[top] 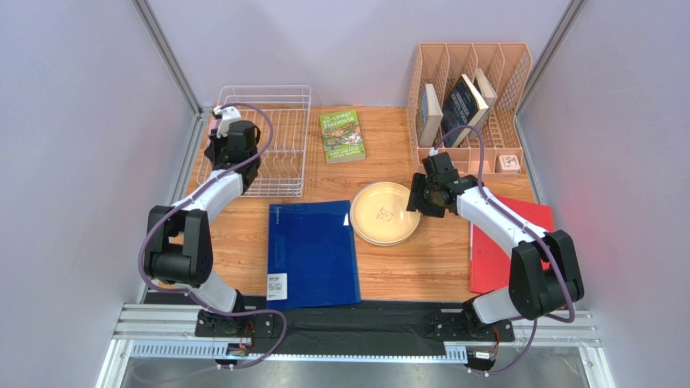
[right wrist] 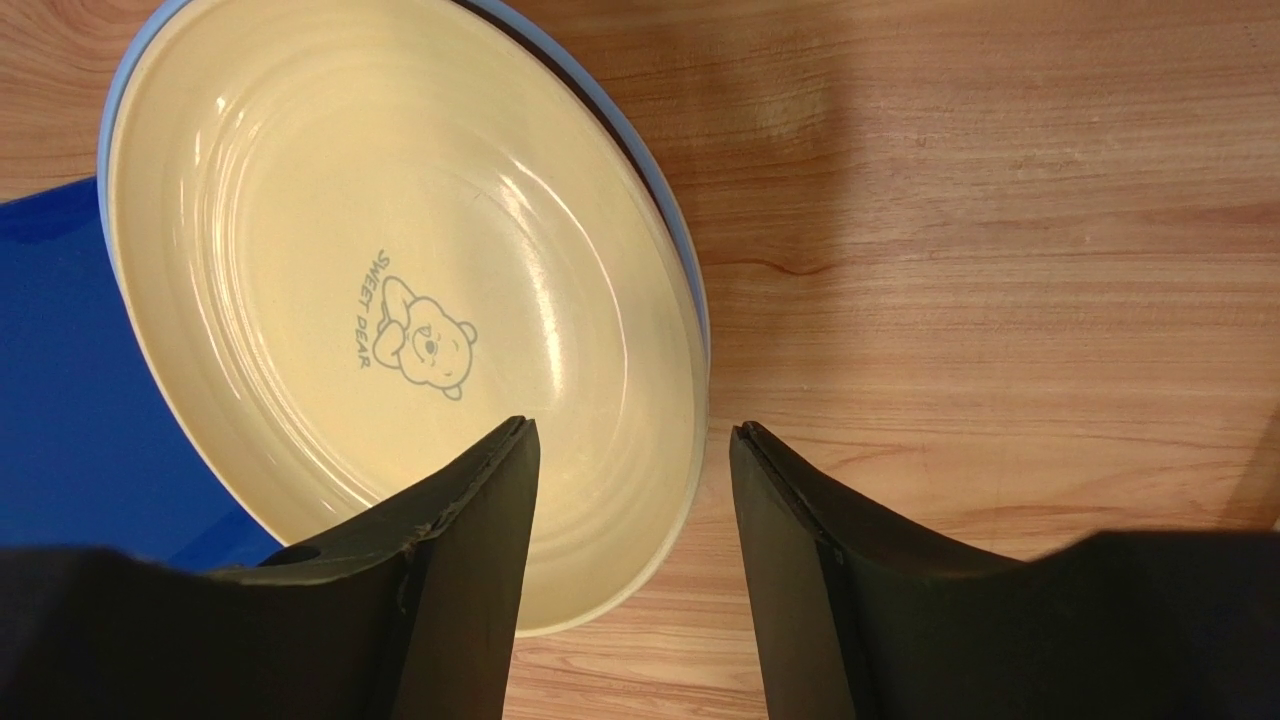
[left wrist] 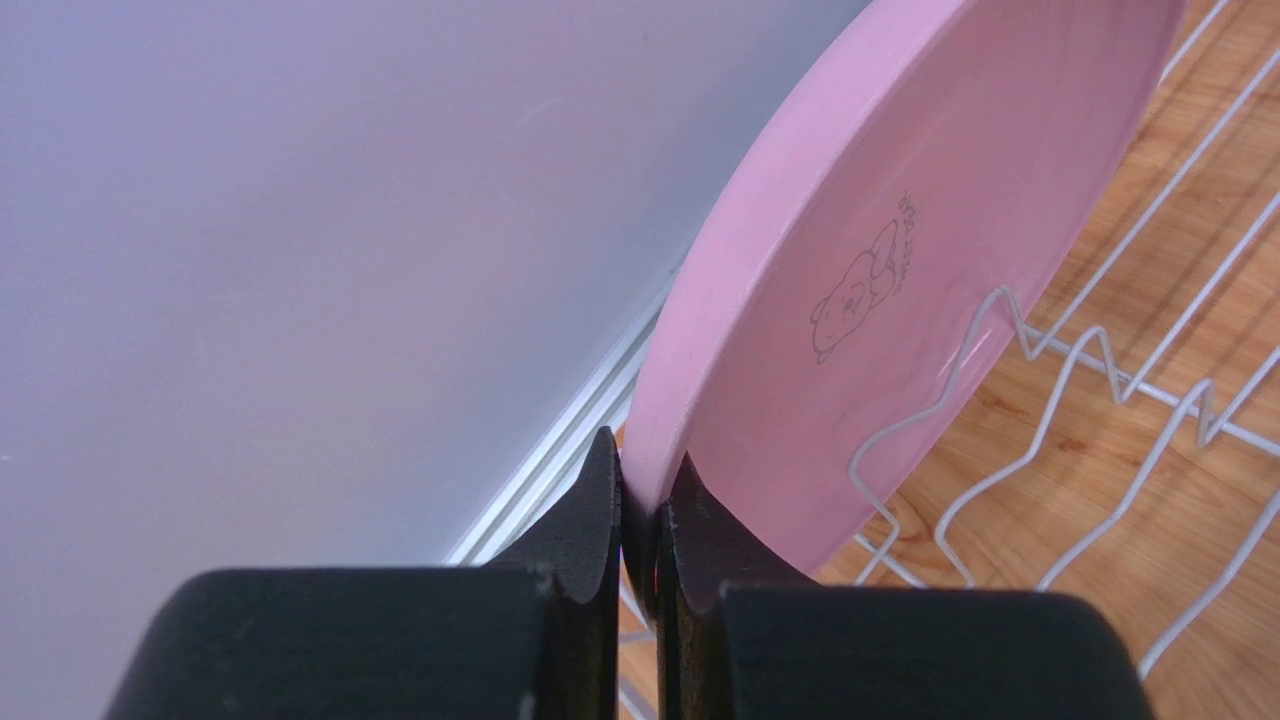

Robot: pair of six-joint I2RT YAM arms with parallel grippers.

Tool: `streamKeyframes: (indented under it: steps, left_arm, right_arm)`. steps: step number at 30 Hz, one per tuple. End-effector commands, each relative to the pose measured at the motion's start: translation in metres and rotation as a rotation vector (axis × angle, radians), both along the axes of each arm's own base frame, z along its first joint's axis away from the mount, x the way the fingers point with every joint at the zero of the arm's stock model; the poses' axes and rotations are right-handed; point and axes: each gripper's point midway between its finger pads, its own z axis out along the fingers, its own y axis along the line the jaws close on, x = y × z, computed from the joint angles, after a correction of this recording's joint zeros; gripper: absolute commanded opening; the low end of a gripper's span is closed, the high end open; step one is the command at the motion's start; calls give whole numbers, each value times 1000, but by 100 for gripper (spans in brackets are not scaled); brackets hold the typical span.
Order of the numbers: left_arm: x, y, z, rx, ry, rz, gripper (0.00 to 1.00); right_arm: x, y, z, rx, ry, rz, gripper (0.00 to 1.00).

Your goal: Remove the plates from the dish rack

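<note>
Since the pink plate (left wrist: 902, 270) looks rigid and slick, the left tool (left wrist: 646, 462) pinching its rim may slip; the right tool (right wrist: 631, 435) hangs spread.

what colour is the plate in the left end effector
Pink plate, small bear outline; best in the left wrist view.

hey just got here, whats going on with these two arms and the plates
The robot is emptying a dish rack. The left gripper is shut on the rim of a pink plate that stands on edge among the rack's tines. The right gripper hangs open over a yellow plate lying on a light blue plate on the table.
</note>
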Motion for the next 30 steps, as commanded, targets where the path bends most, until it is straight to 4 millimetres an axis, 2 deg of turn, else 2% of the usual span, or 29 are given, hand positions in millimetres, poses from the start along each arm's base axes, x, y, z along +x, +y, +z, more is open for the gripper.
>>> streamKeyframes:
  steps: [1, 8, 9, 11, 12, 13, 14, 15, 16, 18, 19, 22, 23, 25, 26, 28, 29, 30]
  left_arm:
    - [-9, 5, 58, 32, -141, 69, 0]
    - [-21, 5, 80, 67, -155, 102, 0]
    - [-25, 4, 92, 63, -180, 98, 0]
    - [-30, 0, 99, 57, -178, 86, 0]
    - [-31, -2, 113, 38, -203, 64, 0]
    - [-38, -4, 104, 0, -155, 60, 0]
    - [-37, -10, 118, -51, -190, 26, 0]
    - [-37, -16, 117, -110, -215, 16, 0]
    - [-42, -19, 112, -126, -169, -6, 0]
    - [-41, -39, 117, -205, -186, -96, 0]
    - [-43, -47, 115, -226, -169, -130, 0]
    - [-42, -87, 111, -365, -178, -306, 0]
    - [-41, -111, 104, -457, -157, -416, 0]
    - [-41, -138, 95, -596, -162, -505, 0]
    - [-45, -160, 83, -688, -135, -574, 0]
    - [-48, -184, 75, -758, -115, -654, 0]
    - [-53, -203, 63, -801, -70, -707, 0]
    - [-55, -211, 59, -815, -55, -734, 0]
  right_arm:
    - [8, 6, 16, 36, -64, -1, 55]
    - [5, 3, 21, 34, -76, -8, 55]
    - [4, 2, 22, 32, -78, -10, 55]
    - [4, 2, 25, 35, -86, -12, 55]
    - [3, 2, 27, 36, -88, -13, 55]
    - [3, 2, 31, 43, -99, -14, 56]
    - [4, 2, 32, 42, -106, -14, 56]
    - [4, 2, 35, 44, -111, -12, 56]
    - [5, 2, 40, 44, -127, -3, 55]
    - [6, 4, 48, 62, -150, 7, 56]
    - [6, 11, 54, 100, -162, 31, 56]
    - [7, 30, 73, 205, -230, 88, 56]
    - [8, 35, 79, 241, -250, 95, 57]
    - [10, 48, 98, 323, -313, 133, 57]
    - [11, 52, 103, 349, -329, 135, 58]
    - [12, 59, 117, 395, -369, 157, 59]
    - [12, 61, 120, 413, -377, 162, 59]
    - [12, 63, 123, 424, -383, 169, 59]
